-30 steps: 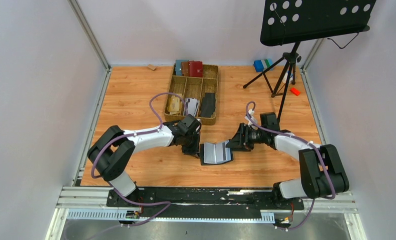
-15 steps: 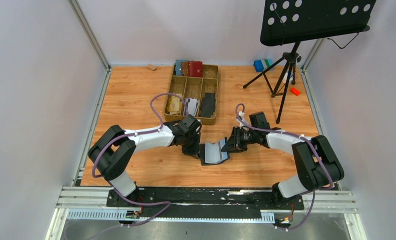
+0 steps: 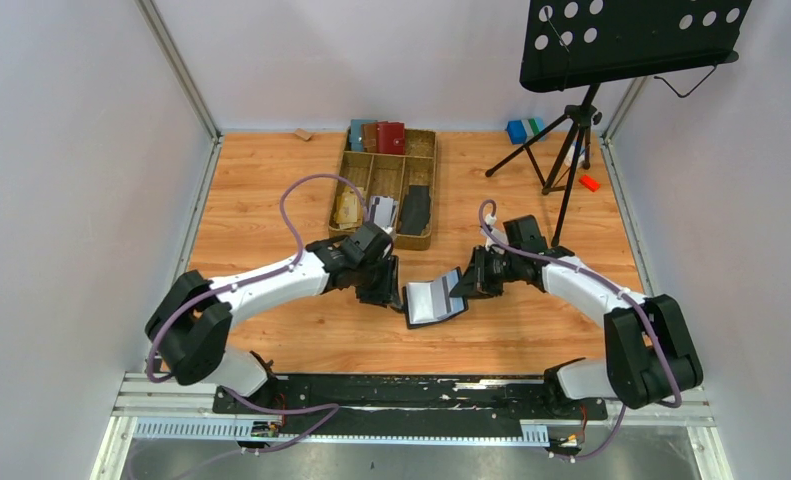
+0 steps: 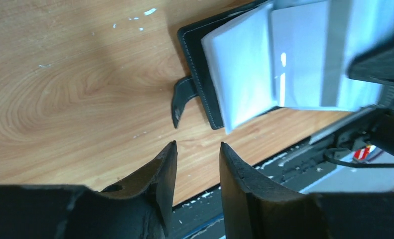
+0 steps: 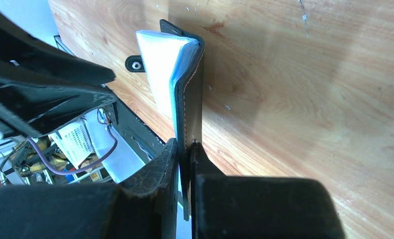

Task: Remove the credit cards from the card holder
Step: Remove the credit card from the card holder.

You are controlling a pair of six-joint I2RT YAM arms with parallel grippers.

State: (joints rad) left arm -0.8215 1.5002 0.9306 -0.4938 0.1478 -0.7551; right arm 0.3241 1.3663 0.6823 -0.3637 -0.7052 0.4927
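Observation:
The black card holder [image 3: 433, 300] lies open on the wood between the arms, its grey-blue sleeve pages up. It also shows in the left wrist view [image 4: 264, 64] with its closure tab [image 4: 181, 99] on the wood. My right gripper [image 3: 466, 283] is shut on the holder's right cover [image 5: 192, 99] and lifts that side. My left gripper [image 3: 391, 293] is open and empty just left of the holder; in its wrist view [image 4: 197, 149] the tips hang above bare wood below the tab. No loose credit cards show beside the holder.
A wooden tray [image 3: 426, 240] behind the holder has compartments with red, brown and blue wallets, whitish cards and a long black piece [image 3: 415, 208]. A music stand's tripod [image 3: 561, 150] stands at the back right, with small blue and red objects near it.
The right gripper has closed on the holder's right cover. The left arm has raised and opened its gripper, still beside the holder's left edge.

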